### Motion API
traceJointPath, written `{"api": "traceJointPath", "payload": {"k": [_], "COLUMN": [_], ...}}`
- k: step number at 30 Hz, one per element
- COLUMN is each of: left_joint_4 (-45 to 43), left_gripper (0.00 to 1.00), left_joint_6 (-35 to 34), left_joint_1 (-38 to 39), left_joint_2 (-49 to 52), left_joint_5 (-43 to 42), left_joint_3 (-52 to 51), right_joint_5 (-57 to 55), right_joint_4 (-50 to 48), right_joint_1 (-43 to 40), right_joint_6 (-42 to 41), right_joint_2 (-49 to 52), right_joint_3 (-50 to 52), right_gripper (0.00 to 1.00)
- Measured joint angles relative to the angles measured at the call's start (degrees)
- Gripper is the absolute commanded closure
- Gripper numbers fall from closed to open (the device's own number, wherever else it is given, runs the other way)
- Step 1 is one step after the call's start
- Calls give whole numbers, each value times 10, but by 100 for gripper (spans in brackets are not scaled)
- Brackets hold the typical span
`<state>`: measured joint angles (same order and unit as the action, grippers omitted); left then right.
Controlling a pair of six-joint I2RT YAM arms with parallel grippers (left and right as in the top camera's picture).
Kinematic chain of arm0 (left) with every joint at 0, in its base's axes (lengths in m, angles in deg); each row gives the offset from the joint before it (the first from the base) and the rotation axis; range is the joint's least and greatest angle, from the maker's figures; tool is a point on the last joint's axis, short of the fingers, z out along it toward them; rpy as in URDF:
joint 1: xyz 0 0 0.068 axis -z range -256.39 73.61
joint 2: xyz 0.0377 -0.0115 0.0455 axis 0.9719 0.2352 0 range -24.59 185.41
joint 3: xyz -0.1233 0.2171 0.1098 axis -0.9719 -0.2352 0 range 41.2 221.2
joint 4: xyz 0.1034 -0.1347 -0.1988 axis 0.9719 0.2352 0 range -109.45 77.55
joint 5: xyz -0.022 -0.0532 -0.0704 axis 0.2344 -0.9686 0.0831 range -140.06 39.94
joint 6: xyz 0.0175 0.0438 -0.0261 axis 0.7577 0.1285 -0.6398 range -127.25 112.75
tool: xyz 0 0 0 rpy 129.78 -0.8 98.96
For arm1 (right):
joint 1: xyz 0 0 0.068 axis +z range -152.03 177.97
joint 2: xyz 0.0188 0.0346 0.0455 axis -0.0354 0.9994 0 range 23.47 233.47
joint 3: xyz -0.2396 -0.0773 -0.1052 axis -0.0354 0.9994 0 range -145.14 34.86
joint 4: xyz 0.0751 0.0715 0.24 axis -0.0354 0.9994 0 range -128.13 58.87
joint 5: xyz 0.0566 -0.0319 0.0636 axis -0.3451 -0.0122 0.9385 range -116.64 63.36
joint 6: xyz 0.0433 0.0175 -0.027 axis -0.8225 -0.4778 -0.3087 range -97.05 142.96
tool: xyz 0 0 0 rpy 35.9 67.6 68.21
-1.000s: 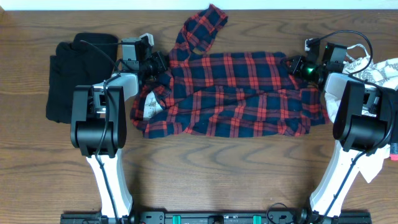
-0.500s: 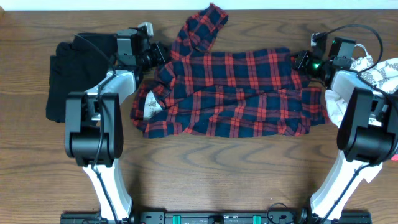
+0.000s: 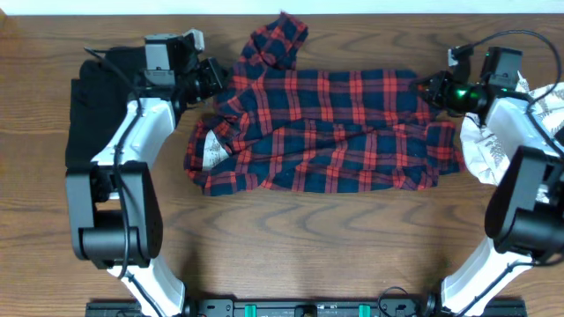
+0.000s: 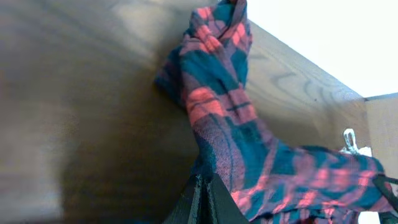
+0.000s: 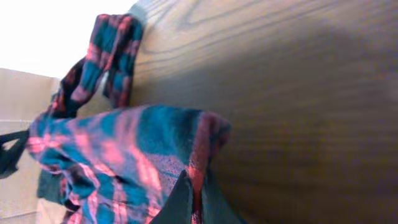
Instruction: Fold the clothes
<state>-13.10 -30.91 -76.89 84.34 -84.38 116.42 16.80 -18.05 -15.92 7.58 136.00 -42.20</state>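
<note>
From overhead, the plaid shirt [image 3: 326, 132] lay spread across the middle of the table [image 3: 282, 238], its long side running left to right, rumpled along the lower edge. One sleeve [image 3: 278, 40] trailed up toward the far edge of the table, and the white neck label [image 3: 211, 151] showed near the shirt's left end. The left fingers [image 3: 218, 79] met the shirt at its upper-left corner; the right fingers [image 3: 429, 89] met it at the upper-right corner. Both pairs were closed on the cloth there. A black garment [image 3: 92, 114] lay on the table at the far left, behind the left arm, and a leaf-print garment [image 3: 539, 99] sat at the far right beside the right arm.

In the left wrist view, the left fingers [image 4: 189, 205] were pinched together on a fold of the plaid shirt [image 4: 217, 112], which rose in a twisted rope away from them above the table [image 4: 81, 93].

In the right wrist view, the right fingers [image 5: 177, 202] were likewise clamped on the plaid shirt [image 5: 124, 162] — a bunched edge of it — with the cloth lifted off the table [image 5: 298, 93] and the sleeve hanging beyond.
</note>
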Motion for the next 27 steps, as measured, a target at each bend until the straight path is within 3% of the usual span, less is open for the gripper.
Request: {"api": "traceJointPath", "payload": {"k": [6,13,22,27], "left_joint_4": [86,129,96,0], "left_gripper": [94,94,94,84], "left_joint_6": [14,41,45,47], "left_joint_1": [-29,-40,-35,-10], "left_joint_2": [-6,-6,-6,-6], "left_joint_5": [0,0,0,5], "left_joint_3": [0,0,0,-2], "right_joint_5": [-30,-50,-58,-61], "right_joint_4": [64,124,117,89], "right_joint_1": [-24,-51,-51,-46], "right_joint_6": [39,81,120,125], "right_joint_2": [-35,-38,-38,-38], "right_joint_3": [0,0,0,0], "right_gripper": [98,95,92,92]}}
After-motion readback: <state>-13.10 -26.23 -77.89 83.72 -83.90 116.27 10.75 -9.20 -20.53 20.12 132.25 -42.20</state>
